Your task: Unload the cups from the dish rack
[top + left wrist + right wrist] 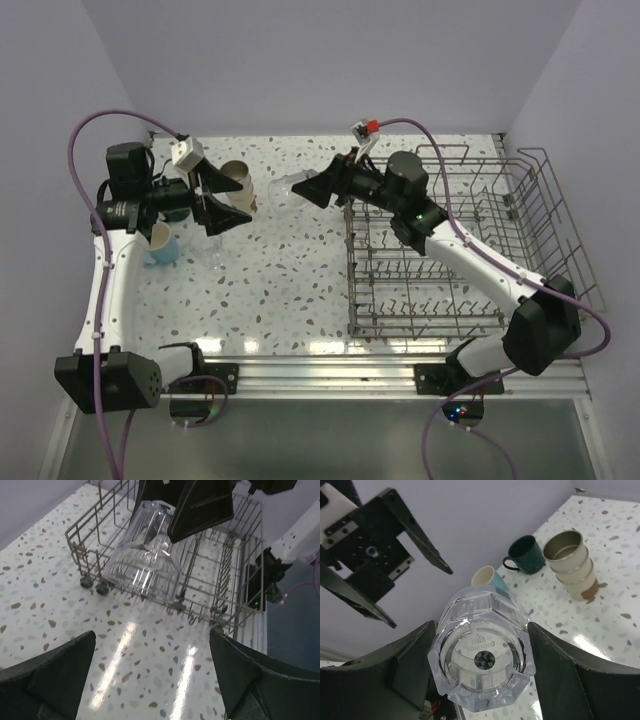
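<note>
My right gripper (303,186) is shut on a clear glass tumbler (482,660), held on its side above the table, left of the dish rack (455,250). The tumbler (145,557) hangs in front of the grey wire rack (210,575) in the left wrist view. Facing it, my left gripper (246,210) stands wide open with nothing between its fingers (50,675). A light blue mug (160,243), a dark teal mug (525,554) and stacked beige tumblers (570,562) stand on the table at the left.
Speckled tabletop (290,280) lies between the arms. The rack's tall wire sides (560,220) reach close to the right wall. A metal rail (330,375) runs along the near edge.
</note>
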Available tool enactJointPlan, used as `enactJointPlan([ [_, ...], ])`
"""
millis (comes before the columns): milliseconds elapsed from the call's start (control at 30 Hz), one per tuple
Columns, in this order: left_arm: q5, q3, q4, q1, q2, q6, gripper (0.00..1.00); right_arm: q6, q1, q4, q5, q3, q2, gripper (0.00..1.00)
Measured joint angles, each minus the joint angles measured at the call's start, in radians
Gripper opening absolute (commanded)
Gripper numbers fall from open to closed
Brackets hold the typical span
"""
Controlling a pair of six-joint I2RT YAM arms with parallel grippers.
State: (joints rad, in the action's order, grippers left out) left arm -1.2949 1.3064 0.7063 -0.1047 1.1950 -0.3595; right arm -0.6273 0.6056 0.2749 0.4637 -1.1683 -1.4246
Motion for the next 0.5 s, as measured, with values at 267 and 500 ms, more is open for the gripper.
enactJointPlan([
  [267, -0.069, -0.142, -0.358, 0.007, -0.012, 0.404, 0.94, -0.032, 0.062, 0.119, 0.004, -0.046, -0.016, 0.29],
  [500, -0.103, -0.208, -0.659, 0.055, -0.039, 0.681, 0.90, -0.048, 0.106, 0.161, 0.004, -0.071, -0.084, 0.29],
])
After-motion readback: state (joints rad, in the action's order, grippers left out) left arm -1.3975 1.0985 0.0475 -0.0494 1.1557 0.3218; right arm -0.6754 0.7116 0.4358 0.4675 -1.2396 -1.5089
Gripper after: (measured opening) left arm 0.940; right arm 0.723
